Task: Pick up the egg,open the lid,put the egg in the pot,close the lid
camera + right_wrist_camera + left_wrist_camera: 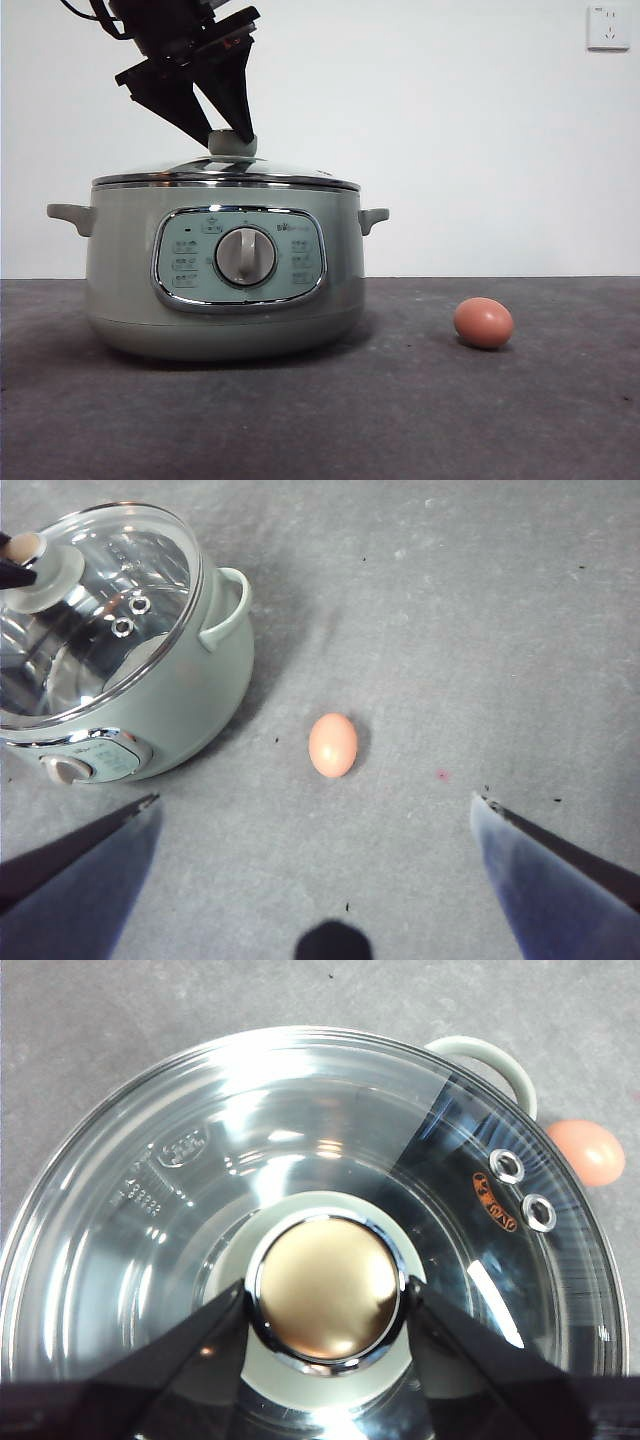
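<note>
- The left pincer [232, 135] is coming in from above at the pot's top, and its two black jaws are sitting on either side of the lid's pale green knob [232, 142]
- From the left wrist view the jaw tips are touching the knob's shiny round cap [328, 1288] on both sides, so the left pincer is closing narrowly around that knob
- The lid [226, 176] is sitting flat on the pot, its steel rim resting on the pot's top edge all the way round; through the clear glass [300, 1140] reflections are showing and two small metal vent rings [524, 1189]
- The pot [226, 270] is standing on the dark grey desk [400, 420], its chrome-framed control panel and central dial [245, 256] facing the front camera, a small handle on each side
- The egg [484, 323] is lying on the desk on its side, well apart from the pot, off towards the handle [372, 217] that the front view shows on the right
- The right pincer [315, 805] is hovering above the desk with its jaws spread wide and gripping nothing; the egg [333, 745] is lying below and between them, untouched
- A white wall socket [608, 27] is showing on the wall behind
</note>
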### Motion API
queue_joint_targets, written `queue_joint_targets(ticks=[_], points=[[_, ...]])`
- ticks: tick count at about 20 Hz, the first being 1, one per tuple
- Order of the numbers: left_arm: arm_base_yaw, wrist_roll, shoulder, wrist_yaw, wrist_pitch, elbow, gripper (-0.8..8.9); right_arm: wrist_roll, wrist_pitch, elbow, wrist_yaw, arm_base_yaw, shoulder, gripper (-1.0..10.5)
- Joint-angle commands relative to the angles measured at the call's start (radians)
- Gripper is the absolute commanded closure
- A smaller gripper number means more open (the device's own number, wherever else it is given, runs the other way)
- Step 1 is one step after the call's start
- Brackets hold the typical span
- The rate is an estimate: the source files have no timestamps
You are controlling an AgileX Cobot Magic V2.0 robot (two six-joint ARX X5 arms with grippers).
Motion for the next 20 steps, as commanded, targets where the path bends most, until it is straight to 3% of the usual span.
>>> queue_joint_targets(ticks=[1,12,16,20], points=[[-0.004,-0.015,-0.028,0.037,0.027,0.003,8.22,0.004,0.008,0.005,-0.003,0.001,0.005,3.2],[0.035,-0.015,-0.292,0.037,0.003,0.003,8.22,0.031,0.074,0.005,-0.004,0.01,0.109,3.2],[0.085,-0.014,-0.443,0.035,-0.058,0.003,8.22,0.05,0.137,0.005,0.01,0.097,0.251,3.2],[0.155,0.003,-0.573,0.029,-0.168,0.003,8.22,0.05,0.213,0.005,0.124,0.218,0.435,3.2]])
